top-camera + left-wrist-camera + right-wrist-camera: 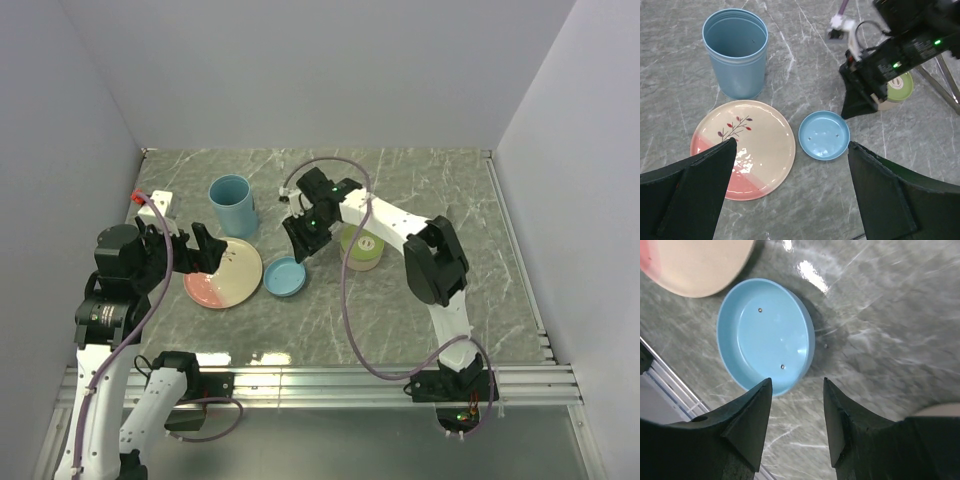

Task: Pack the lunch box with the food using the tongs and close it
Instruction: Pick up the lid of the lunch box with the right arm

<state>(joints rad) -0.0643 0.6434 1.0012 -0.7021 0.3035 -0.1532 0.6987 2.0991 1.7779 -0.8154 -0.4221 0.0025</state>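
No food shows in any view, but metal tongs show beyond the lunch box. The lunch box is a small round pale container with a green lid, standing mid-table; it also shows behind the right arm. My right gripper hangs open and empty just over the table. It is beside the far rim of a shallow round blue dish, between that dish and the lunch box. My left gripper is wide open and empty, above the back left edge of the bare pink-and-cream plate.
A tall blue cup stands behind the plate and looks empty. The blue dish lies just right of the plate. Grey walls close in the marble table on three sides. A metal rail runs along the near edge.
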